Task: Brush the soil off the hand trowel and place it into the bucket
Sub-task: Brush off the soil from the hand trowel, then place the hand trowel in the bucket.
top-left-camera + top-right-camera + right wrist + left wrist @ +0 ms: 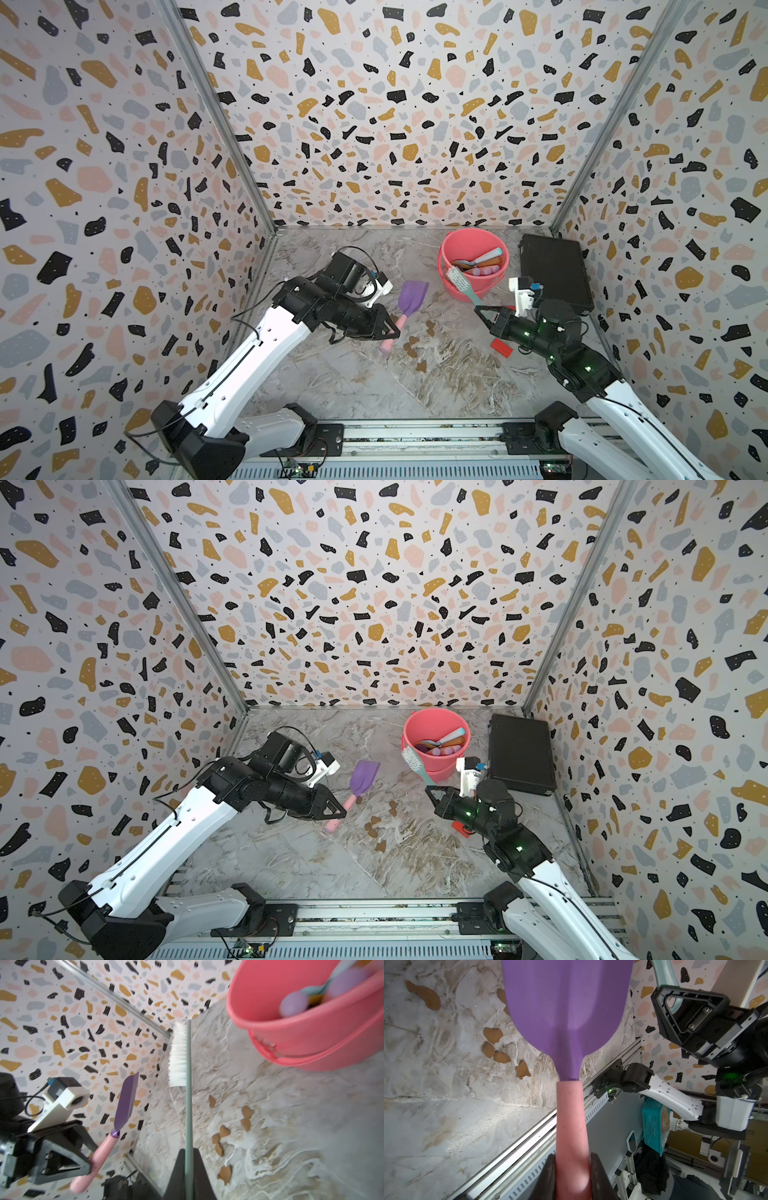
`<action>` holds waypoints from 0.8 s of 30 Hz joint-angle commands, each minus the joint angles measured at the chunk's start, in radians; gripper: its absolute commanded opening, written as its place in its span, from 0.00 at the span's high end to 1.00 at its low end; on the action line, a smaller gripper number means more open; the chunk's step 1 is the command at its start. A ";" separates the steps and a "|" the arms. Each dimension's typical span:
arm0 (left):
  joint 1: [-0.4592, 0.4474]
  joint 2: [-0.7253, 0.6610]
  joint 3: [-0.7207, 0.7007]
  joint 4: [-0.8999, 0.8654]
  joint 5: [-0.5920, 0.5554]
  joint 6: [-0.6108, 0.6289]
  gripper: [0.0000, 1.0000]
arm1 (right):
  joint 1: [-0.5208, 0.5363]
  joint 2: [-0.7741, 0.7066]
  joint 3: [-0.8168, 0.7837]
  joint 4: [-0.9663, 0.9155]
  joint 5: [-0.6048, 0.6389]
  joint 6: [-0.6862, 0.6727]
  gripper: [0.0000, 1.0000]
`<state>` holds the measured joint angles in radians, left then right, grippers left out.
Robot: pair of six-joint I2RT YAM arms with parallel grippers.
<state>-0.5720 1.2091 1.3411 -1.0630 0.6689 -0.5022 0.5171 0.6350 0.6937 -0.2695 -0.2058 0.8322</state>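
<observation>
We have the left gripper (394, 330) clamped on the pink handle of the trowel (409, 301), which hangs above the table (374, 386), its purple blade looking bare in the left wrist view. The soil (413, 341) lies on the table below. The right gripper (481, 311) is closed on the brush (463, 289), whose head sits in front of the bucket (455, 243). We judge the drop risky: other tools crowd the bucket, so the trowel could lodge on them or the rim, and the brush may block the way in
</observation>
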 commanded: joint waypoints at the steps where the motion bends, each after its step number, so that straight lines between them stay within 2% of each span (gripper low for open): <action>1: 0.004 0.029 0.061 0.223 0.072 -0.199 1.00 | -0.004 -0.078 0.097 -0.211 0.304 -0.104 1.00; 4: 0.005 0.093 0.082 0.426 0.088 -0.423 1.00 | -0.004 -0.117 0.168 -0.392 0.568 -0.091 1.00; 8: 0.001 0.177 0.138 0.648 0.029 -0.629 1.00 | -0.004 -0.164 0.200 -0.552 0.756 -0.038 1.00; 11: 0.000 0.235 0.183 0.780 -0.054 -0.765 1.00 | -0.004 -0.201 0.184 -0.629 0.793 0.026 1.00; 15: 0.000 0.333 0.218 1.013 -0.149 -0.959 1.00 | -0.004 -0.274 0.124 -0.650 0.757 0.079 1.00; 17: -0.002 0.397 0.256 1.038 -0.184 -1.038 1.00 | -0.004 -0.300 0.111 -0.651 0.742 0.081 1.00; 21: -0.025 0.553 0.332 1.140 -0.192 -1.235 1.00 | -0.005 -0.327 0.118 -0.671 0.724 0.069 1.00; 24: -0.058 0.679 0.473 1.143 -0.158 -1.296 1.00 | -0.004 -0.337 0.121 -0.697 0.724 0.067 1.00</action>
<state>-0.5938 1.8244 1.7195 -0.0395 0.5037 -1.6627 0.5152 0.3077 0.7994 -0.9237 0.5083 0.8948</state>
